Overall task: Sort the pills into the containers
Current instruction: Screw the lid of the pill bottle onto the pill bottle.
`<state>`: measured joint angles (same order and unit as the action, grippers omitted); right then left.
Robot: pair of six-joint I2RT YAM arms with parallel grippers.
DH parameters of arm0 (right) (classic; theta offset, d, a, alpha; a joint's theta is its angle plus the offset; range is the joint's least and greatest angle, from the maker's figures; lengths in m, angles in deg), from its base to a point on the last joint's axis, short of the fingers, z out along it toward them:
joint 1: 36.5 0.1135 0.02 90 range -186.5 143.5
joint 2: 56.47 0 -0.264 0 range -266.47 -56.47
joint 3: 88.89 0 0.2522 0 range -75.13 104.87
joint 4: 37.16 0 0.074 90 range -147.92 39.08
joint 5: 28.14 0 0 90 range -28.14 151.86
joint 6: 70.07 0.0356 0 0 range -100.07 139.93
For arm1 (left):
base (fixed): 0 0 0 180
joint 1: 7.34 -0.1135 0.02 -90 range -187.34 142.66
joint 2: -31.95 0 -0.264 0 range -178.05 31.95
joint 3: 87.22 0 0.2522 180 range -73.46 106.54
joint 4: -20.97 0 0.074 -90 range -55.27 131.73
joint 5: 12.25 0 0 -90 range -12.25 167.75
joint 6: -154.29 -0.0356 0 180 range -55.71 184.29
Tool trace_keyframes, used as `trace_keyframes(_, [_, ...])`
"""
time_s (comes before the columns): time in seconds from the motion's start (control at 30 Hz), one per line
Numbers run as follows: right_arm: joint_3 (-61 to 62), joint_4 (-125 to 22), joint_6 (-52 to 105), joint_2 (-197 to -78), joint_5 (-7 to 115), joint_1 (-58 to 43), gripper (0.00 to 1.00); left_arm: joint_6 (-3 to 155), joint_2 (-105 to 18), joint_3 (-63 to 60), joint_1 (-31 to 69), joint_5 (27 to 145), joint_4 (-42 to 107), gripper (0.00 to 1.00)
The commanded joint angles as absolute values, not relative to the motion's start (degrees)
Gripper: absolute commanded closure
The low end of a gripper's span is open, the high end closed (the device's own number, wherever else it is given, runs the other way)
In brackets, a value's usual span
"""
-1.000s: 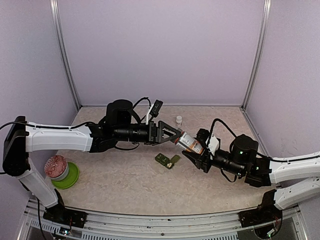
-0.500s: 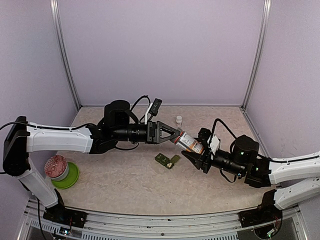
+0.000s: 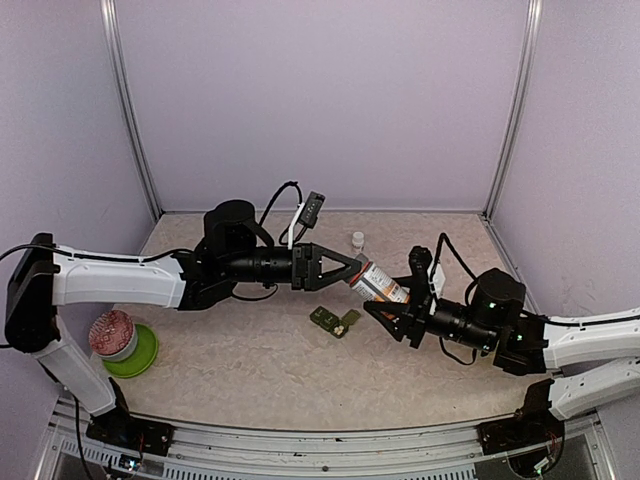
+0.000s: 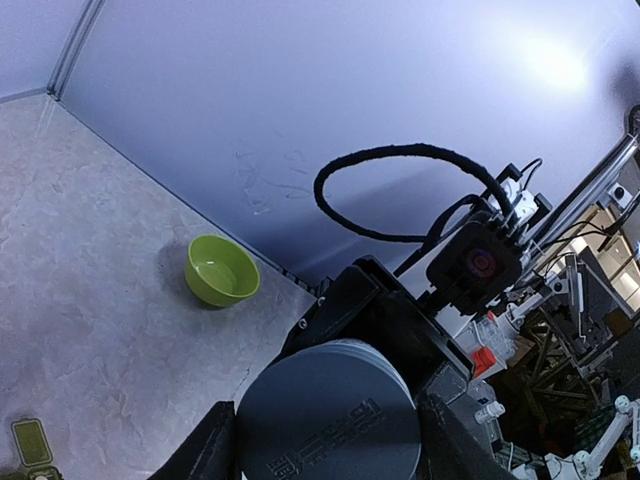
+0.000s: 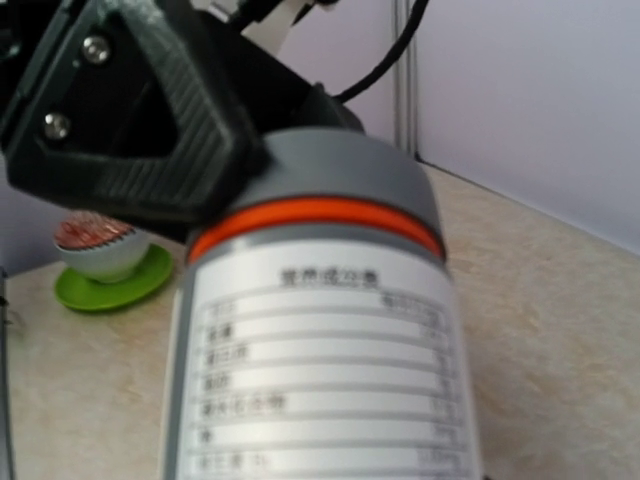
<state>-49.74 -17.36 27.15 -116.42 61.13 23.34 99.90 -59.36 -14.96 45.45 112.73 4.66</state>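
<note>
A pill bottle (image 3: pixel 380 286) with a white label, an orange ring and a grey cap hangs tilted above the table, held between both arms. My right gripper (image 3: pixel 394 306) is shut on its body, and the label (image 5: pixel 320 370) fills the right wrist view. My left gripper (image 3: pixel 350 274) is shut on the grey cap (image 4: pixel 328 405), with a black finger (image 4: pixel 212 448) pressed against each side. The containers, a small olive-green pill box (image 3: pixel 333 320), lie on the table just below the bottle. A few white pills are in view in the open pill box.
A small white bottle (image 3: pixel 358 240) stands near the back wall. A green saucer (image 3: pixel 135 352) carrying a white cup with a reddish top (image 3: pixel 112 334) sits front left. An empty lime-green bowl (image 4: pixel 221 270) shows in the left wrist view.
My left gripper's fingers have closed in on the bottle cap. The bottle and the right arm have shifted slightly to the right.
</note>
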Motion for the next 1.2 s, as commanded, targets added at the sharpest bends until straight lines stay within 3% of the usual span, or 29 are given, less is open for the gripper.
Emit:
trace_keyframes(0.0, [-48.25,-14.19,38.42,-115.44,55.87,23.75,0.76,92.34,-56.95,-15.77,48.88,122.13,-0.19,0.63])
trace_keyframes(1.17, [-51.61,-2.26,71.38,-117.36,38.55,16.99,0.75,81.89,-52.2,-19.35,51.96,129.02,-2.46,0.66])
